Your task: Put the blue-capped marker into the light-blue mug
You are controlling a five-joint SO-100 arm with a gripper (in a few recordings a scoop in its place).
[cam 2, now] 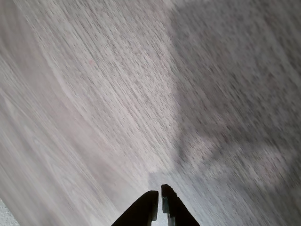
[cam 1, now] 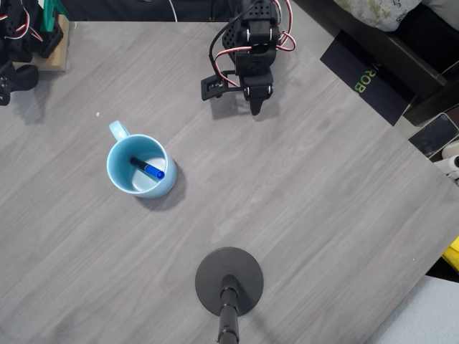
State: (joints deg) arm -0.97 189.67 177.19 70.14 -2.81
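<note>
Overhead view bright, even, sharp; soft short shadows fall down-right of the light-blue mug (cam 1: 140, 165) and under the gripper (cam 1: 256, 107) on the grey wood table (cam 1: 308, 186). Wrist view blurred, grain smeared in streaks; broad dim shadow covers its right half, left side paler, washed out.

The table (cam 1: 323, 193) looks like grey wood with fine lines. The light-blue mug (cam 1: 122, 178) is smooth and shiny. The round stand base (cam 1: 247, 276) is dull black.
</note>
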